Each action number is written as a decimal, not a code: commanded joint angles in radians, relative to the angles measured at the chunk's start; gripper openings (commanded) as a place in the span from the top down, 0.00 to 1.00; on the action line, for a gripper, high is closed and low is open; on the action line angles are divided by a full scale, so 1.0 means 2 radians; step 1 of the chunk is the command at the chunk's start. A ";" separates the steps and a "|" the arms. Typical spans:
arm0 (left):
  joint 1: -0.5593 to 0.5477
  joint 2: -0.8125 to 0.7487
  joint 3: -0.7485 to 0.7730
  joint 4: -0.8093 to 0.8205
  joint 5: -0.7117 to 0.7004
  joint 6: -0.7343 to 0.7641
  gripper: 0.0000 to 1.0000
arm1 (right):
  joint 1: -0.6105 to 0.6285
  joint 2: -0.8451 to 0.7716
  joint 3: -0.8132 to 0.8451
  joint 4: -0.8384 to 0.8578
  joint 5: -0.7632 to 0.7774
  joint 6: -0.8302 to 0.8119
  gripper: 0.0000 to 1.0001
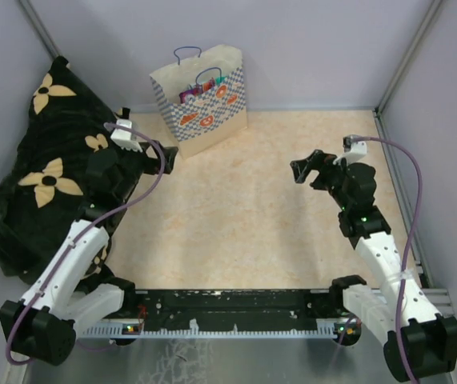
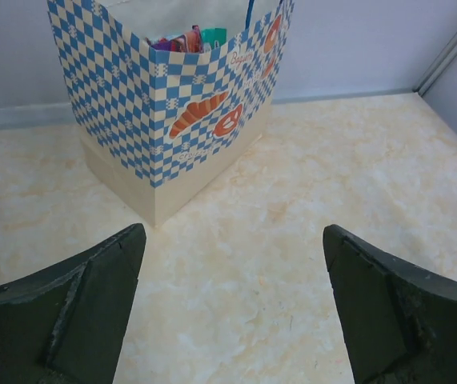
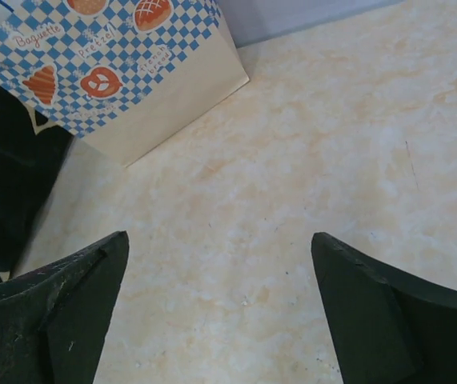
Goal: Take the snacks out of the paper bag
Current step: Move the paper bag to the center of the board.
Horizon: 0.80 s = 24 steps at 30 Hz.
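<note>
Between the black fingers of our left gripper (image 2: 234, 236), which we are holding wide apart and empty, bare marbled beige tabletop (image 2: 308, 168) is showing. Just ahead, the cream paper bag with blue-white checks and orange pastry motifs (image 2: 172, 104) is standing upright (glossy coloured snack pouches (image 2: 188, 40) are peeking over its rim). Our right gripper (image 3: 220, 240) is hovering likewise spread and empty, well apart from the bag; a black flowered cloth (image 1: 44, 176) is lying at the left.

snacks (image 2: 186, 40) half-hidden in paper bag (image 2: 128, 120)
</note>
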<state>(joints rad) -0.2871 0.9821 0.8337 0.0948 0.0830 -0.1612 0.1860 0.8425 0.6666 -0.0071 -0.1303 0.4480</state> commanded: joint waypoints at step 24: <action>0.008 0.541 0.661 -0.239 -0.275 -0.009 0.01 | -0.021 0.010 0.081 -0.068 0.072 0.036 0.01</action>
<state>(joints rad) -0.2741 1.8683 1.9518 -0.1841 -0.3023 -0.2455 0.1535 0.9031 0.8009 -0.1505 -0.0273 0.5335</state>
